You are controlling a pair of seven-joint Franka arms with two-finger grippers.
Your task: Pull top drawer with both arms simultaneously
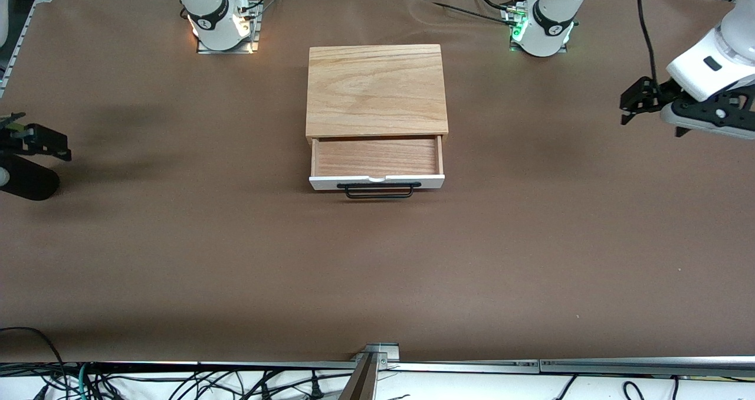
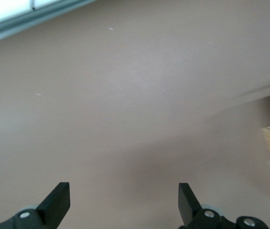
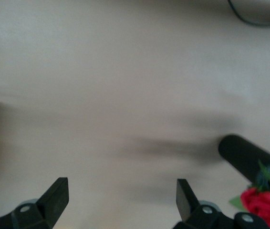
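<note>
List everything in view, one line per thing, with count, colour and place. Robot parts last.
table: one, brown cover, spans the scene.
cabinet: one, light oak, mid-table between the two bases.
drawer: one, wood tray with white front, pulled out of the cabinet toward the front camera.
handle: one, black bar, on the drawer front.
rose: one, red with green leaves, beside the right gripper.
left gripper: one, black, fingers open, over the table's left-arm end, clear of the drawer.
right gripper: one, black, fingers open, over the right-arm end, clear of the drawer.
</note>
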